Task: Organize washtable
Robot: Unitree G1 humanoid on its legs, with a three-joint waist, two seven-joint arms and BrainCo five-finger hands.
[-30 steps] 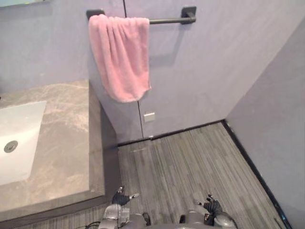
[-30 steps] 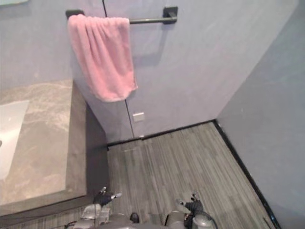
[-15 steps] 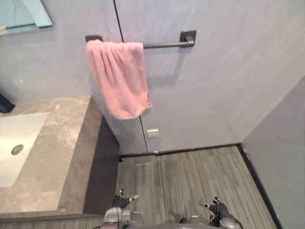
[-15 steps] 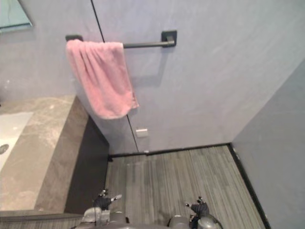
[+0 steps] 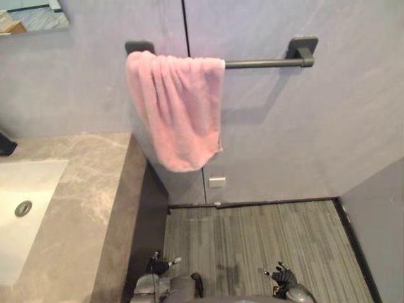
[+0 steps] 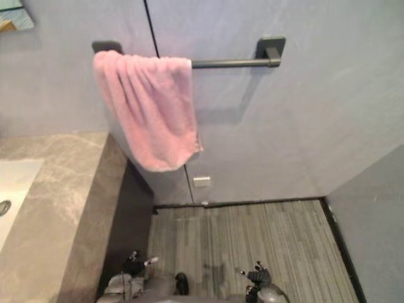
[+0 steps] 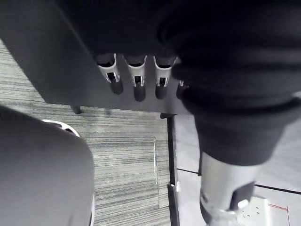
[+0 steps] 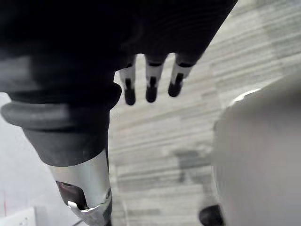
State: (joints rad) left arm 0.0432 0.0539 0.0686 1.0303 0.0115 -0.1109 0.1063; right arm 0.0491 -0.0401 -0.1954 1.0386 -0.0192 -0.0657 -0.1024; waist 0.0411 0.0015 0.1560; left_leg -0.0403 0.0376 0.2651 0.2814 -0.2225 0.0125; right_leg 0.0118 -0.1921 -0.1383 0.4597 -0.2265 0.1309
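Left eye view: grey marbled washtable [image 5: 88, 189].

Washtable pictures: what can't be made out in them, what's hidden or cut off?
- Sink: left eye view, cut by the left edge; part of the basin and the drain show.
- Dark thing at the back of the countertop: cut by the left edge, too little to identify.
- Mirror: just a corner under the top edge.
- Towel bar: its left stretch lies under the pink towel.

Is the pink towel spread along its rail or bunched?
Bunched: the pink fluffy towel hangs in folds at the left end of the dark metal rail, the rest bare.
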